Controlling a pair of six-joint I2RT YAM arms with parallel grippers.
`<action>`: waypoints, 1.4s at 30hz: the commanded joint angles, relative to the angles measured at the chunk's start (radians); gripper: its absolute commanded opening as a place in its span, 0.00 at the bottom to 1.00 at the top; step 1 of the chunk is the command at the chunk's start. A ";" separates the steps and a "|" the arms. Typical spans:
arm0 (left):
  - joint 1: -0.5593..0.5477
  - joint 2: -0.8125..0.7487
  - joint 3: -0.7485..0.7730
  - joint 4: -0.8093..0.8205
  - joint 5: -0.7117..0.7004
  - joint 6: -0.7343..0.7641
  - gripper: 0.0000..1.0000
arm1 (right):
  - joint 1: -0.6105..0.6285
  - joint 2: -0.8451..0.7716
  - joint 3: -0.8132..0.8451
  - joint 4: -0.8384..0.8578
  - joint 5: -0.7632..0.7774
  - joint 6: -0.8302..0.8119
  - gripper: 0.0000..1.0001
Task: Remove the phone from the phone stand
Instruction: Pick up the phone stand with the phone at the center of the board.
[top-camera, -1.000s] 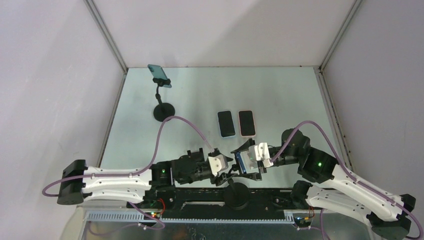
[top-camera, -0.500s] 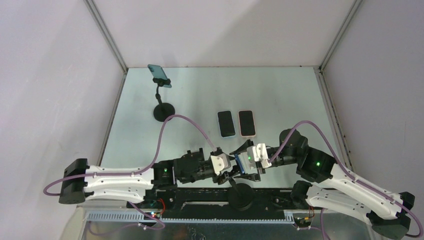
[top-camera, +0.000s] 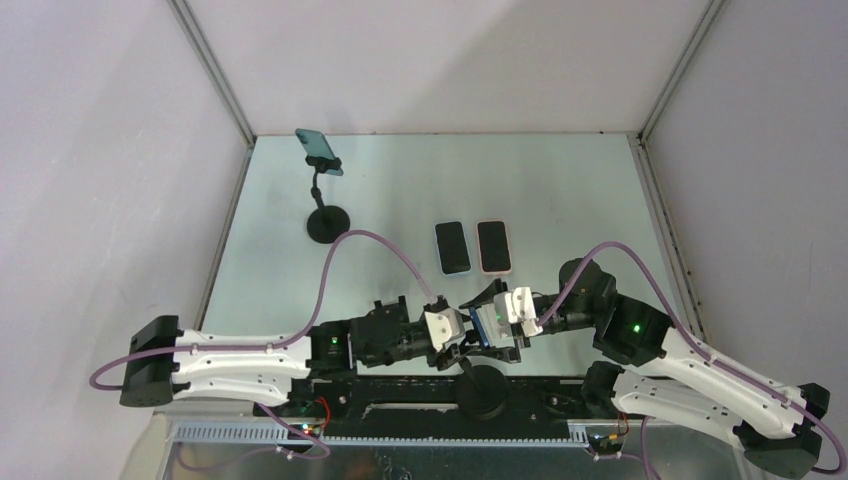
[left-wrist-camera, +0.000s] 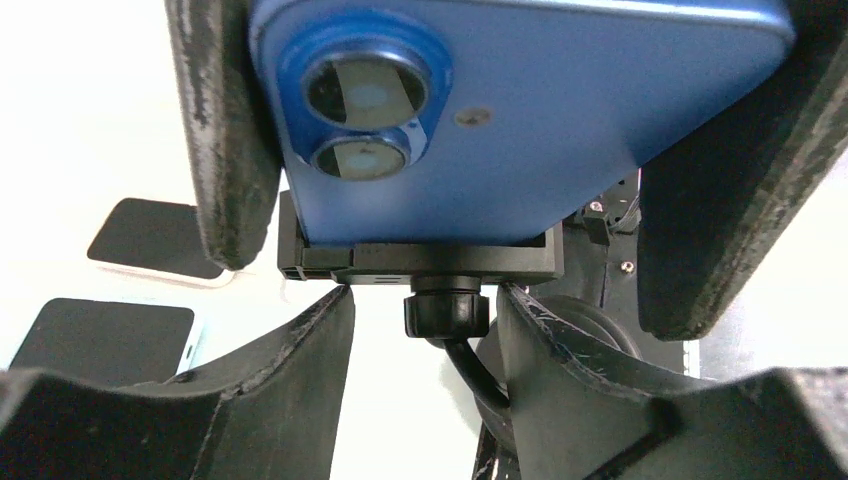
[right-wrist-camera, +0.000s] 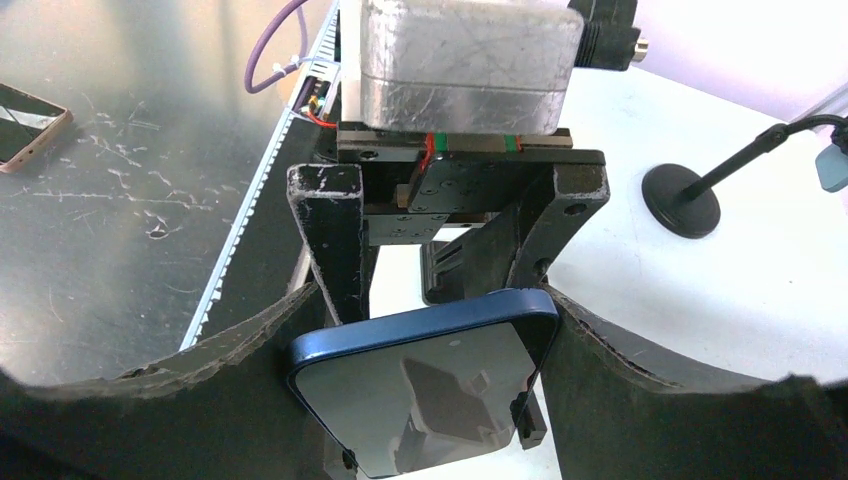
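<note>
**Item:** blue phone (left-wrist-camera: 520, 110).
**Location:** lower centre of the overhead view, at the front edge of the counter (top-camera: 560, 190). It is seated in the cradle (left-wrist-camera: 420, 262) of the near phone stand.

**Right fingers** (right-wrist-camera: 230, 370): closed on the phone's two long edges; the grip is unaltered over the last second.

**Left fingers** (left-wrist-camera: 290, 390): set apart on either side of the joint nut (left-wrist-camera: 446, 312) beneath the cradle, with a gap seen at its frame-left side. They have been drawn in very slightly.

**Change noted:** in the overhead view the two wrists have been brought a little closer together. The stand base (top-camera: 485, 390) has been shifted slightly toward frame right. Phone and cradle are not parted.

**Assessment:** the stand is judged to be in the course of being braced and the phone not yet freed. Extraction is still to be done.

**Also listed, untouched:** second stand (top-camera: 327, 222) carrying a teal phone (top-camera: 319, 150), upper left. A black phone (top-camera: 452, 247) and a pink-edged phone (top-camera: 494, 246) are laid flat at centre.
</note>
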 joint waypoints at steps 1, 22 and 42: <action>0.000 0.015 0.040 0.022 -0.015 -0.006 0.62 | 0.013 -0.022 0.025 0.142 -0.028 0.019 0.00; 0.001 0.008 0.065 0.017 -0.039 0.003 0.06 | 0.024 -0.014 0.025 0.120 -0.024 0.015 0.00; 0.001 -0.092 0.060 -0.031 -0.019 -0.020 0.00 | 0.026 -0.062 0.025 0.047 0.142 -0.005 0.99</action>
